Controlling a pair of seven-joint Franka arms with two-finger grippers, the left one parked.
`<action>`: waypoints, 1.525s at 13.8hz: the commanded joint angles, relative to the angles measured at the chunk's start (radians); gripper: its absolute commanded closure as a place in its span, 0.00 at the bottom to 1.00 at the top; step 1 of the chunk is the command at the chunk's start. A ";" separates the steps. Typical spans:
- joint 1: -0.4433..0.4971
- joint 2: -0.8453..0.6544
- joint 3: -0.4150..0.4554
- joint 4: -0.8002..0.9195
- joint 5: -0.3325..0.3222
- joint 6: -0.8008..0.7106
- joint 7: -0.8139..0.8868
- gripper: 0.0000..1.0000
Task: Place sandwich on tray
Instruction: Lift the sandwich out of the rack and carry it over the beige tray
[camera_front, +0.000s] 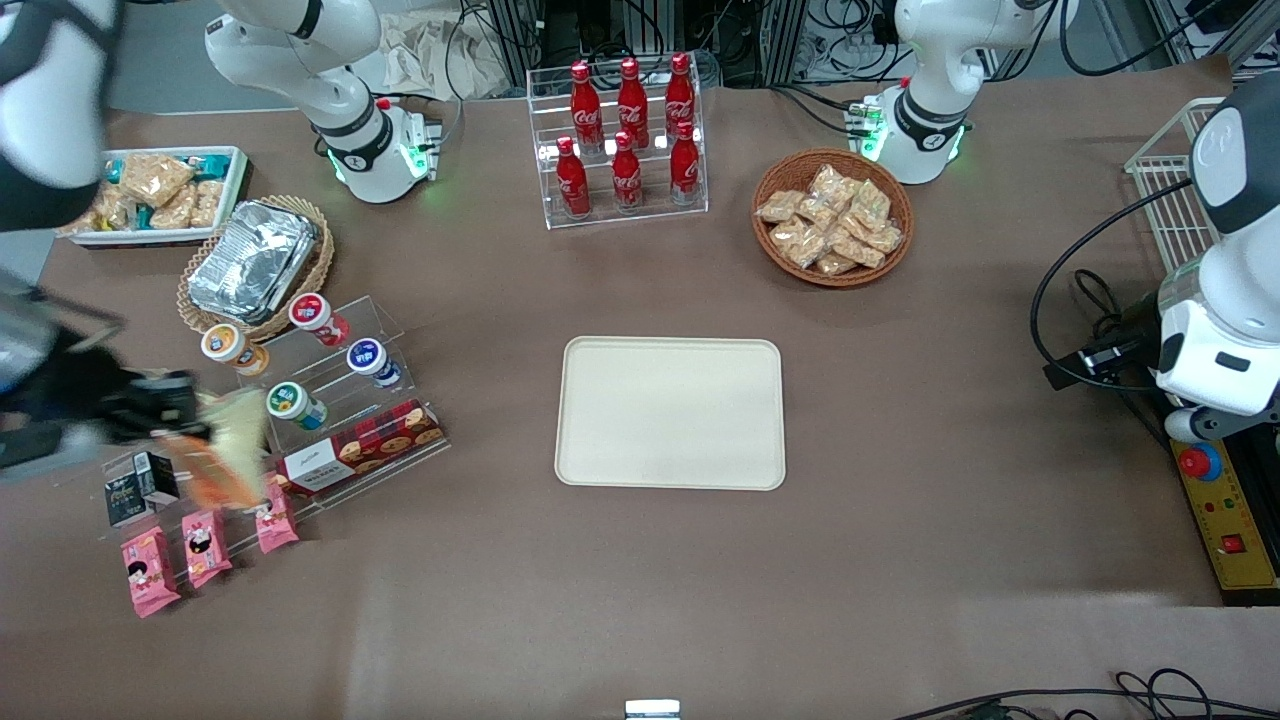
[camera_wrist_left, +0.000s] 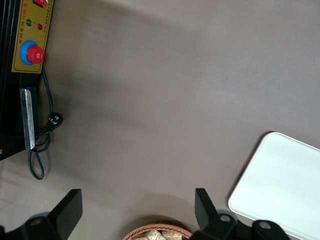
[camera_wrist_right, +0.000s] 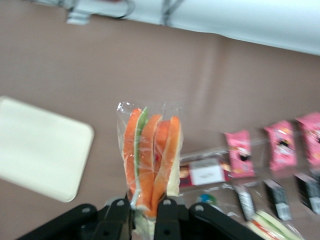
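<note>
My right gripper (camera_wrist_right: 145, 210) is shut on the sandwich (camera_wrist_right: 150, 157), a clear-wrapped wedge with orange-red and green filling along its edge and pale bread. In the front view the gripper (camera_front: 185, 425) holds the sandwich (camera_front: 228, 450) in the air above the snack racks at the working arm's end of the table. The cream-beige tray (camera_front: 670, 413) lies flat in the middle of the table with nothing on it, well away from the gripper toward the parked arm's end. The tray (camera_wrist_right: 40, 147) also shows in the right wrist view.
Under the gripper stand a clear rack with yogurt cups (camera_front: 310, 355), a red biscuit box (camera_front: 358, 447), pink snack packets (camera_front: 205, 545) and small black cartons (camera_front: 140, 485). A foil container (camera_front: 252, 262) in a basket and a white snack bin (camera_front: 160, 192) sit farther from the camera. A cola rack (camera_front: 625, 135) and a cracker basket (camera_front: 833, 217) are past the tray.
</note>
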 joint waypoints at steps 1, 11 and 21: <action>0.164 -0.005 -0.014 0.001 -0.080 -0.003 0.027 0.98; 0.512 0.137 -0.016 -0.008 -0.144 0.181 0.042 0.99; 0.575 0.403 -0.013 -0.050 -0.131 0.543 -0.270 0.99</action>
